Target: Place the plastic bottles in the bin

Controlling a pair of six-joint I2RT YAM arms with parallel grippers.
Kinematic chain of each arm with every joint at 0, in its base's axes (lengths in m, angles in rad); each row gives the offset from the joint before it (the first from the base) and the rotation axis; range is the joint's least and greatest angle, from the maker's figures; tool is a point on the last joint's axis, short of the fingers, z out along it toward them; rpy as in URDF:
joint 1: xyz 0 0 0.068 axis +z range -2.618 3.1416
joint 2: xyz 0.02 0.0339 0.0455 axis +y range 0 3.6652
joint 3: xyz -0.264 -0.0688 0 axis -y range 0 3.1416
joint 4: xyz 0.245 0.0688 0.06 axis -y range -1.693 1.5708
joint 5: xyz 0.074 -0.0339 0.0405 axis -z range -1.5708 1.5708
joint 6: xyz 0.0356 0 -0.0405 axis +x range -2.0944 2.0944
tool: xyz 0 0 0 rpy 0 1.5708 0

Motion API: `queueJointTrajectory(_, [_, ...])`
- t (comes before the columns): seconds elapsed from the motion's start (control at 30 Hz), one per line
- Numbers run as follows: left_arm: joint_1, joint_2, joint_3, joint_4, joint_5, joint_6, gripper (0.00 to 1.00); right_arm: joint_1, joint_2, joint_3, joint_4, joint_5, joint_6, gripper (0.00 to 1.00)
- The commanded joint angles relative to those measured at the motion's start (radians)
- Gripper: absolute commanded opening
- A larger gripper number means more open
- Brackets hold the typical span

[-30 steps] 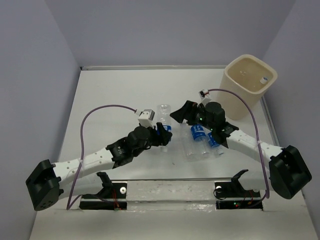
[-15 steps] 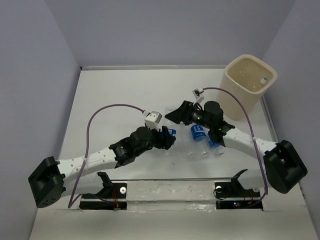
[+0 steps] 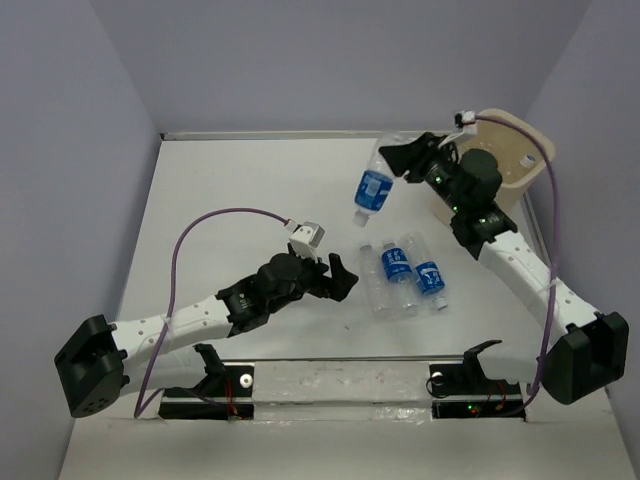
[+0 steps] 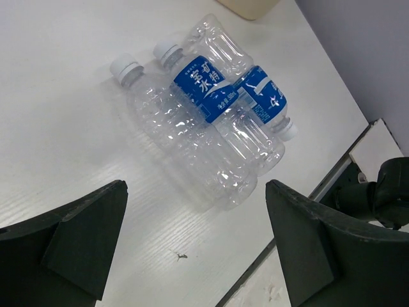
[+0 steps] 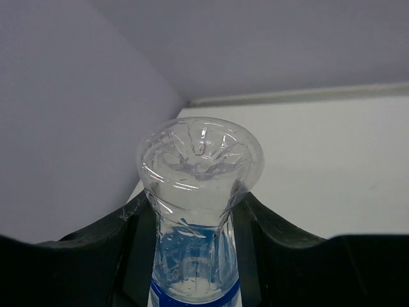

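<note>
Blue-labelled bottle hangs cap-down in the air, just left of the bin and well above the tabletop. The right fingers are clamped on its base end. Three more bottles lie touching side by side on the tabletop. The left fingers are spread wide above them, holding nothing. I judge this the carry step. My next move must bring the bottle over the bin's rim before I release.

We hold our left gripper low at centre frame, jaws spread wide, and our right gripper raised at upper right, pinching a bottle.
</note>
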Motion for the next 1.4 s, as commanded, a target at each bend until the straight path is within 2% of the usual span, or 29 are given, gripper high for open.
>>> queueJointTrajectory(0.0, [-0.004, 0.006, 0.031, 0.063, 0.023, -0.016, 0.99, -0.136, -0.073, 0.218, -0.116, 0.283, -0.210, 0.23])
queueJointTrajectory(0.07, [-0.002, 0.047, 0.037, 0.066, 0.023, -0.028, 0.99, -0.147, -0.064, 0.295, -0.131, 0.408, -0.315, 0.23])
queueJointTrajectory(0.1, [-0.002, 0.066, 0.043, 0.066, 0.018, -0.032, 0.99, -0.167, -0.042, 0.367, -0.129, 0.559, -0.439, 0.23])
queueJointTrajectory(0.17, [-0.002, 0.115, 0.055, 0.066, -0.017, -0.065, 0.99, -0.204, 0.017, 0.456, -0.111, 0.672, -0.585, 0.23])
queueJointTrajectory(0.27, [-0.002, 0.187, 0.072, 0.066, -0.034, -0.106, 0.99, -0.305, 0.065, 0.493, -0.088, 0.704, -0.676, 0.23])
queueJointTrajectory(0.37, [-0.002, 0.251, 0.101, 0.077, -0.008, -0.129, 0.99, -0.409, 0.099, 0.469, -0.037, 0.718, -0.683, 0.23])
queueJointTrajectory(0.5, [-0.010, 0.327, 0.129, 0.102, 0.027, -0.147, 0.99, -0.500, 0.105, 0.389, -0.040, 0.680, -0.566, 0.23])
queueJointTrajectory(0.53, [-0.013, 0.356, 0.133, 0.109, 0.035, -0.149, 0.99, -0.524, 0.108, 0.358, -0.040, 0.669, -0.530, 0.26])
queueJointTrajectory(0.57, [-0.016, 0.373, 0.138, 0.114, 0.038, -0.151, 0.99, -0.524, 0.110, 0.344, -0.039, 0.657, -0.514, 0.34])
queueJointTrajectory(0.6, [-0.016, 0.388, 0.144, 0.117, 0.041, -0.151, 0.99, -0.535, 0.113, 0.334, -0.039, 0.642, -0.505, 0.59])
queueJointTrajectory(0.63, [-0.017, 0.418, 0.155, 0.121, 0.043, -0.151, 0.99, -0.535, 0.116, 0.326, -0.042, 0.625, -0.499, 0.72])
queueJointTrajectory(0.67, [-0.017, 0.432, 0.161, 0.126, 0.046, -0.152, 0.99, -0.535, 0.114, 0.318, -0.049, 0.616, -0.477, 0.91])
queueJointTrajectory(0.7, [-0.017, 0.460, 0.172, 0.135, 0.052, -0.157, 0.99, -0.535, 0.110, 0.315, -0.075, 0.587, -0.460, 0.94])
queueJointTrajectory(0.83, [-0.024, 0.523, 0.201, 0.151, 0.055, -0.166, 0.99, -0.535, 0.041, 0.260, -0.105, 0.501, -0.359, 0.95])
queueJointTrajectory(1.03, [-0.034, 0.586, 0.233, 0.178, 0.080, -0.183, 0.99, -0.514, -0.082, 0.094, -0.105, 0.286, -0.206, 0.93])
queueJointTrajectory(1.23, [-0.036, 0.646, 0.250, 0.180, 0.046, -0.187, 0.97, -0.330, -0.145, -0.113, -0.088, 0.260, -0.175, 0.93])
queueJointTrajectory(1.3, [-0.036, 0.660, 0.250, 0.180, 0.032, -0.187, 0.93, -0.236, -0.159, -0.183, -0.097, 0.260, -0.161, 0.92])
queueJointTrajectory(1.33, [-0.036, 0.666, 0.242, 0.180, 0.015, -0.190, 0.86, -0.212, -0.166, -0.209, -0.094, 0.226, -0.146, 0.92])
queueJointTrajectory(1.37, [-0.036, 0.666, 0.238, 0.180, 0.006, -0.190, 0.82, -0.189, -0.174, -0.234, -0.092, 0.203, -0.117, 0.92])
